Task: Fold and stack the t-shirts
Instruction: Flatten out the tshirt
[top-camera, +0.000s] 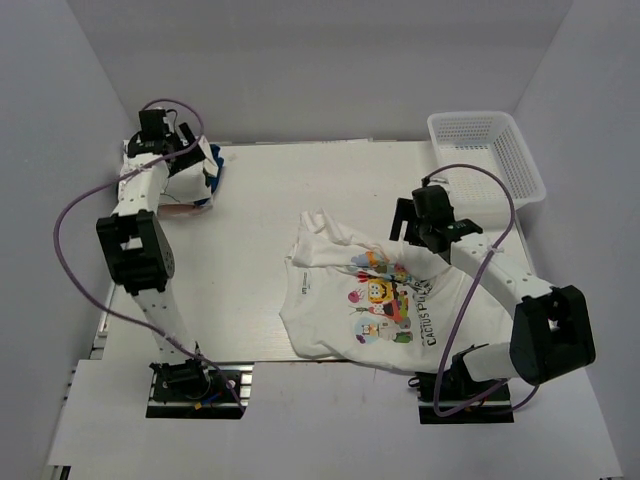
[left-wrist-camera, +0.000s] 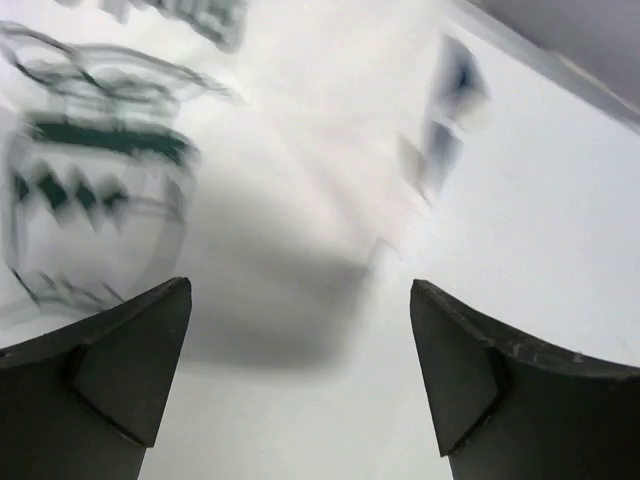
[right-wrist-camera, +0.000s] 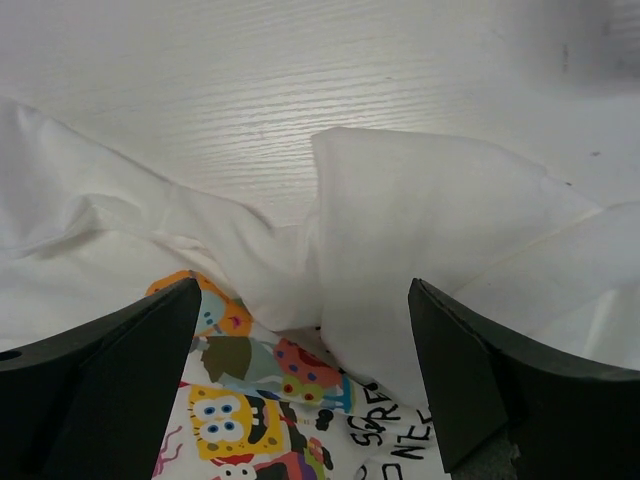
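Both gape empty — the left tool (left-wrist-camera: 300, 290) over the line-drawing tee (left-wrist-camera: 100, 170) at the far-left corner of the table (top-camera: 255, 210), the right tool (right-wrist-camera: 305, 290) over the rumpled cartoon tee (right-wrist-camera: 400, 220).

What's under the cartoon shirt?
The pale table shows all around the cartoon shirt, so it lies on that. Anything else beneath is hidden by the cloth.
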